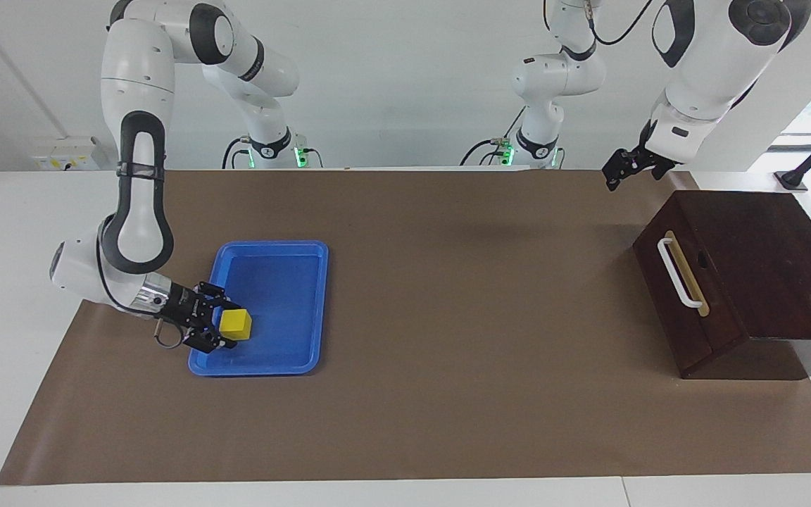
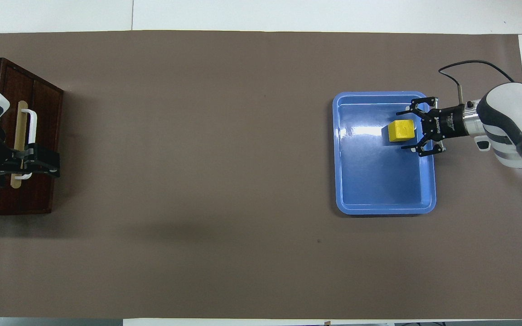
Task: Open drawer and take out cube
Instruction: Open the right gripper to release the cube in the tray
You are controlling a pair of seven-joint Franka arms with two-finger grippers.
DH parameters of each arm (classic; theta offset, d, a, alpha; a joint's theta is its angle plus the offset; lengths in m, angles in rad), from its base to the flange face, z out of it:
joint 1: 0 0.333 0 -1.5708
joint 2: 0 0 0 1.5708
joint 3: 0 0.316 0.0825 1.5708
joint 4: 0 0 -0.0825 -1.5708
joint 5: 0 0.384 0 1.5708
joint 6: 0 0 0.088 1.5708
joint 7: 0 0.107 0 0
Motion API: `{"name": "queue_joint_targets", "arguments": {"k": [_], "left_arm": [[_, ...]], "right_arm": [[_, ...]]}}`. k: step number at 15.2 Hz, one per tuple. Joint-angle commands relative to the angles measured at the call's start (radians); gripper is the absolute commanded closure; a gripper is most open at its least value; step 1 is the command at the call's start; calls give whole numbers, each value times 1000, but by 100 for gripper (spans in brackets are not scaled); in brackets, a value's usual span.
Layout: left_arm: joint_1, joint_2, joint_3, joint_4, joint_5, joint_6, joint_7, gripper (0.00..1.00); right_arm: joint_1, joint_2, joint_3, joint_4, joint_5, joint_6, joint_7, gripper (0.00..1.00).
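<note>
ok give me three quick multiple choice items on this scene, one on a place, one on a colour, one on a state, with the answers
1. Where is the small bright yellow cube?
A. in the blue plastic tray
B. on the dark wooden box
C. on the bare brown mat

2. What colour is the bar handle on the dark brown wooden drawer?
A. black
B. white
C. red

3. How does the drawer stand?
A. pulled fully out
B. taken out of its box
C. shut

Answers:
1 A, the cube sits inside the tray's rim, between the open fingers of the right gripper.
2 B, the bar shows white against a brass strip.
3 C, its front lies flush with the dark wooden box and no pale interior shows; the left gripper is raised in the air near the box.
</note>
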Motion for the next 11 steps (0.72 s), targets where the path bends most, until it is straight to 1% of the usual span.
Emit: {"name": "queue_joint_targets", "arguments": {"k": [1, 2, 3, 4, 5, 6, 7, 8, 9, 10, 11], "left_arm": [[-1, -7, 8, -3, -40, -5, 43, 0], [-2, 5, 15, 0, -42, -5, 43, 0], [-4, 34, 25, 11, -44, -14, 43, 0], [-4, 68, 13, 46, -42, -26, 43, 0], [-4, 80, 5, 66, -42, -34, 41, 0], [1, 91, 14, 74, -42, -36, 44, 0], [12, 121, 18, 93, -42, -43, 45, 0], [22, 128, 11, 115, -42, -52, 45, 0], [16, 122, 26, 117, -44, -69, 41, 0], [13, 91, 32, 117, -42, -71, 43, 0], [12, 79, 29, 106, -41, -59, 35, 0]], "right_arm": [[-9, -15, 6, 31, -36, -53, -6, 0], [-6, -32, 4, 46, -56, -79, 17, 0], [-5, -44, 3, 81, -99, -128, 46, 0], [-3, -47, 3, 130, -139, -177, 66, 0], [0, -54, 3, 177, -177, -231, 75, 0], [2, -87, 4, 205, -211, -274, 75, 0], [3, -118, 10, 215, -236, -298, 74, 0], [5, -145, 17, 224, -265, -323, 71, 0], [24, -173, 17, 241, -298, -351, 63, 0], [46, -201, 17, 261, -328, -386, 63, 0], [58, -227, 17, 280, -349, -423, 60, 0]]}}
